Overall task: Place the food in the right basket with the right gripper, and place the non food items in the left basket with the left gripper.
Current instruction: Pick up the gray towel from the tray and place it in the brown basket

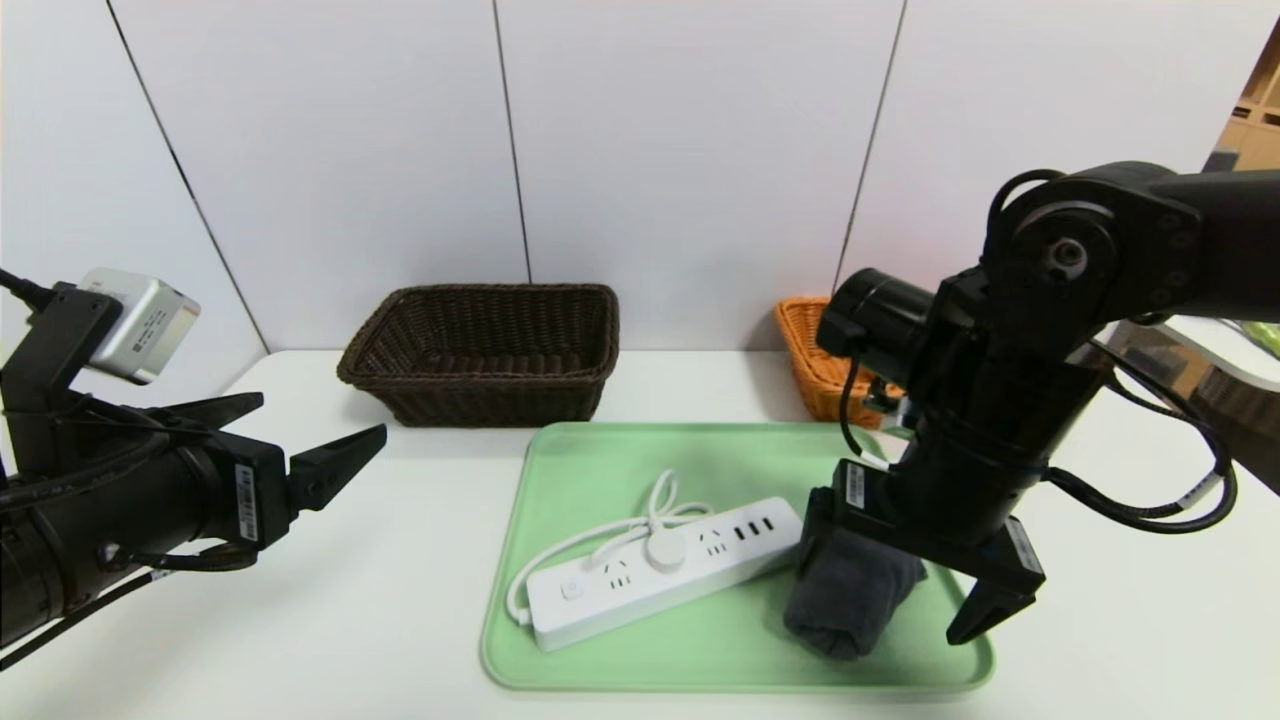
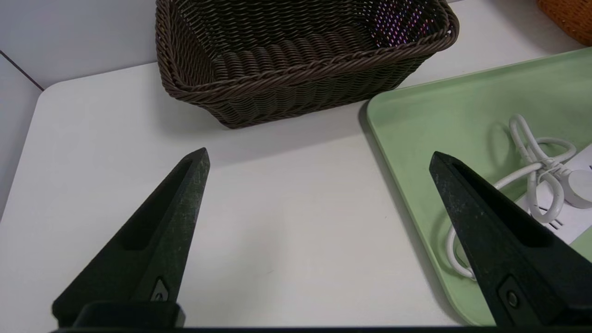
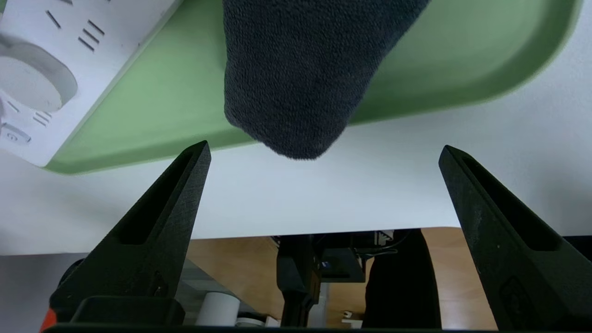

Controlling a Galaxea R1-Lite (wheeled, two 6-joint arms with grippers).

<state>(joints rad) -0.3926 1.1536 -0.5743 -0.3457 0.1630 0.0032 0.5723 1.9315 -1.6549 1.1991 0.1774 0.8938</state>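
A long white power strip (image 1: pixel 660 575) with its coiled cord lies on the green tray (image 1: pixel 600 460), and a rolled dark grey cloth (image 1: pixel 850 600) lies beside it near the tray's front right. My right gripper (image 1: pixel 880 610) hangs over that cloth, pointing down towards the table's front edge. It is open (image 3: pixel 323 146), and the cloth (image 3: pixel 305 69) is just beyond its tips, not between them. Over the bare table left of the tray, my left gripper (image 1: pixel 322 415) is open and empty (image 2: pixel 318 153). The food is not in view.
The dark brown left basket (image 1: pixel 490 350) stands behind the tray's left corner against the wall. The orange right basket (image 1: pixel 815 370) is at the back right, mostly hidden by my right arm. The tray's rim (image 2: pixel 462 106) lies beside my left gripper.
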